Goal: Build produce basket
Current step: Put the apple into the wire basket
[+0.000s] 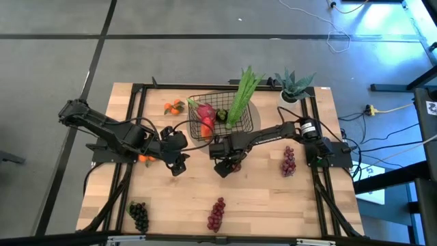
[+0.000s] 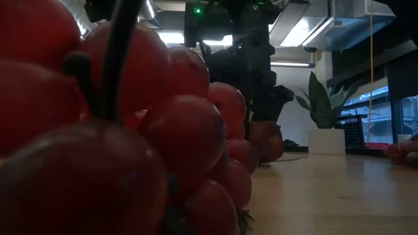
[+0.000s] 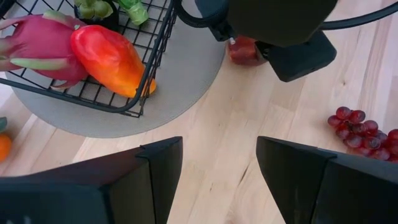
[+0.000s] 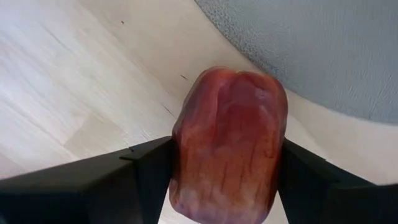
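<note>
The right claw [image 1: 226, 166] pinches a red fruit [image 4: 229, 143], its two dark fingers [image 4: 144, 174] pressed against the fruit's sides, low over the bare wood of the worktop [image 1: 266, 198] just beside the edge of the round grey mat [image 4: 323, 50]. In the left wrist view the same fruit [image 3: 244, 51] shows under the right arm's dark body, right at the mat's rim [image 3: 186, 87]. The left claw [image 1: 179, 164] hangs spread and holds nothing, over the wood near the mat, with its fingers [image 3: 158, 171] well apart.

The basket [image 1: 222, 116] stands on the mat toward the far middle of the worktop. Inside it lie the pink dragon fruit [image 3: 40, 46] and the red-orange mango [image 3: 111, 59], touching each other, with a small green fruit [image 3: 93, 9] beyond them. The long green leafy stalk [image 1: 244, 92] leans out over the basket's far right side.

Outside the basket, small oranges [image 1: 175, 106] sit to its left, a red grape bunch [image 1: 289, 161] lies near the right arm's base, another red bunch [image 1: 217, 214] lies near the front edge, and a dark bunch [image 1: 138, 216] lies at the front left. A potted spiky plant [image 1: 295, 85] stands at the far right corner.
</note>
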Tool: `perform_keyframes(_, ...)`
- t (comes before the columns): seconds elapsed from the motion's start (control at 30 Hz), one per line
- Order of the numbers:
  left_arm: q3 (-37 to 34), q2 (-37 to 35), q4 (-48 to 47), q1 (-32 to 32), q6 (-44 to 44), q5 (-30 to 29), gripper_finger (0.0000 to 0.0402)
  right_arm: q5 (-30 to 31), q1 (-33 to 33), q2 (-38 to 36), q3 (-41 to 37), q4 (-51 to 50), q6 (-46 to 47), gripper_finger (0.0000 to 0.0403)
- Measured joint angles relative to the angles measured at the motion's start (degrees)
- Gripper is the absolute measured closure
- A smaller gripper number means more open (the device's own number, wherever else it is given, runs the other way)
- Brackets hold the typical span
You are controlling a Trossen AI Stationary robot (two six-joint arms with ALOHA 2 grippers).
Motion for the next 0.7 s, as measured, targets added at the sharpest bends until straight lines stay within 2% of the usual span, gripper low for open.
perform_keyframes(0.2,0.0,0.0,0.0,0.0,0.0,0.0,0.0208,0.3,0.0,-0.1,0.0,-0.8,-3.5,0.0178)
perform_keyframes(0.4,0.0,0.0,0.0,0.0,0.0,0.0,0.0208,-4.7,1.5,-0.1,2.8,-8.5,-8.3,0.0178)
perform_keyframes(0.7,0.0,0.0,0.1,0.0,0.0,0.0,0.0208,-1.8,5.1,-0.2,23.0,-30.2,-13.6,0.0183)
